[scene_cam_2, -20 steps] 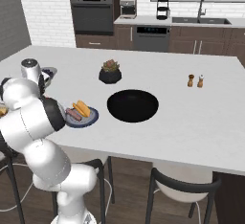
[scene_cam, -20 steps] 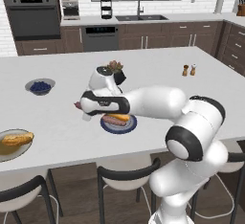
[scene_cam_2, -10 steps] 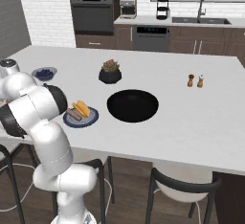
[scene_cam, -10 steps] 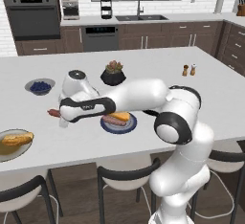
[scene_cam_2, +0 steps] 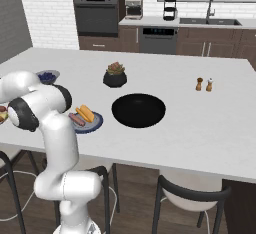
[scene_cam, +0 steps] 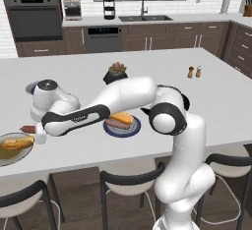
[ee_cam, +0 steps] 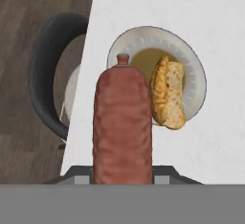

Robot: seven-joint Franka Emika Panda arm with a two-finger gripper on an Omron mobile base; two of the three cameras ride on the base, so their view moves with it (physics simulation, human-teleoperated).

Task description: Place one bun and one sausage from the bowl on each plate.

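The gripper (scene_cam: pixel 35 129) grasps a reddish sausage (ee_cam: pixel 122 127) between its jaws, just beside the pale plate (ee_cam: pixel 194 70) at the island's near edge. A bun (ee_cam: pixel 168 94) lies on that plate. The black bowl (scene_cam_2: pixel 138 110) sits empty, well apart. Risk: the sausage hangs towards the plate's outer side, so releasing here could drop it onto the counter or roll it off the edge.
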